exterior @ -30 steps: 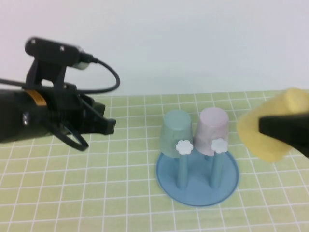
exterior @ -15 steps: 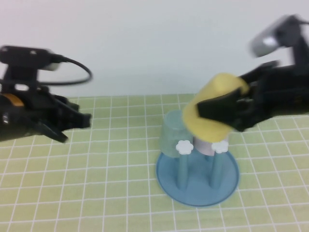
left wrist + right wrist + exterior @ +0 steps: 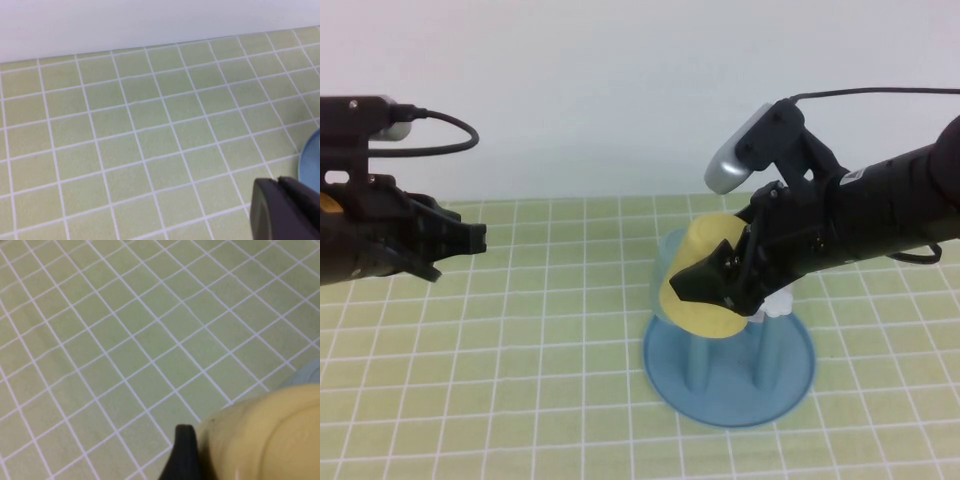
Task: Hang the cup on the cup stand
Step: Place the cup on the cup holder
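Note:
My right gripper (image 3: 712, 280) is spread wide around the yellow cup (image 3: 698, 312) and holds it tilted, low over the front left post (image 3: 698, 362) of the blue cup stand (image 3: 790, 385). The cup hides that post's knob. The front right post (image 3: 767, 352) shows its white knob (image 3: 779, 303) just beside the gripper. In the right wrist view the yellow cup (image 3: 270, 435) fills the corner next to one black finger (image 3: 184, 455). My left gripper (image 3: 472, 240) is shut and empty, held above the table far left of the stand; it also shows in the left wrist view (image 3: 278, 184).
A pale teal cup (image 3: 663, 265) hangs on a back post, mostly hidden behind the yellow cup. The pink cup is hidden behind my right arm. The stand's blue rim (image 3: 311, 160) shows in the left wrist view. Green tiled tabletop (image 3: 520, 380) surrounds the stand.
My right gripper has carried the yellow cup left and down, from right of the pink cup to the front left post. My left arm has moved a little farther left.

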Robot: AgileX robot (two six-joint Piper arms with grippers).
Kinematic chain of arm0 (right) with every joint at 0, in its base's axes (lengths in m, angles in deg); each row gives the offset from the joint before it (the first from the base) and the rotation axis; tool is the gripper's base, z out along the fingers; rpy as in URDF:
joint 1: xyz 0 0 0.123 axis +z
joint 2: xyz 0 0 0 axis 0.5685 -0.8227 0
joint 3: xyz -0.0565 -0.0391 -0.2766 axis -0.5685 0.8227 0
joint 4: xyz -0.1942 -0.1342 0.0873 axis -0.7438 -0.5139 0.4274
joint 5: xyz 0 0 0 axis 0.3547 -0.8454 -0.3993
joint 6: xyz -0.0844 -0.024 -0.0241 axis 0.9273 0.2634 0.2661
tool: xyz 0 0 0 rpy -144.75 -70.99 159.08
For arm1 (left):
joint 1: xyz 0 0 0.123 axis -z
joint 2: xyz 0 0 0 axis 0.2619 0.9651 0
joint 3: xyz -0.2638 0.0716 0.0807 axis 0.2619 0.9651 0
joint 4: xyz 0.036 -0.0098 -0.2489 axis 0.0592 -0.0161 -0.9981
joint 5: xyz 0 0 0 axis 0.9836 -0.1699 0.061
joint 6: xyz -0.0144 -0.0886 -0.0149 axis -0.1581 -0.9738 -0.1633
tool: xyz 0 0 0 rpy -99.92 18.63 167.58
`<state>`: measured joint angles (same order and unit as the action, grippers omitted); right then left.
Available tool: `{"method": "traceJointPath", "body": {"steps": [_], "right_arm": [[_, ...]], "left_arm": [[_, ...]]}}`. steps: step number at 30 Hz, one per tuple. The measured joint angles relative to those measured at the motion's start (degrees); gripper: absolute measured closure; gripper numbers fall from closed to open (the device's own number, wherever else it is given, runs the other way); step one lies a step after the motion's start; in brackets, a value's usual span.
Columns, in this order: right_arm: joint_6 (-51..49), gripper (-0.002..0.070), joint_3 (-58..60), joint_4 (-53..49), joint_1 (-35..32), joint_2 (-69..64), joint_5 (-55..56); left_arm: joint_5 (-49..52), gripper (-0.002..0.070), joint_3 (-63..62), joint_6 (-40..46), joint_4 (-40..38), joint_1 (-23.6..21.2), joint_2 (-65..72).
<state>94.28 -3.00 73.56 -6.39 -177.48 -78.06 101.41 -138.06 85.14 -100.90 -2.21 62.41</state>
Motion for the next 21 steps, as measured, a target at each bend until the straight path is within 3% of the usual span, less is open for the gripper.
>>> {"method": "traceJointPath", "body": {"steps": [21], "right_arm": [[4.4, 0.0088, -0.75, -3.62, 0.0, -6.96, 0.24]], "left_arm": [[-1.32, 0.0675, 0.0, 0.66, -0.6, 0.0, 0.0]]}}
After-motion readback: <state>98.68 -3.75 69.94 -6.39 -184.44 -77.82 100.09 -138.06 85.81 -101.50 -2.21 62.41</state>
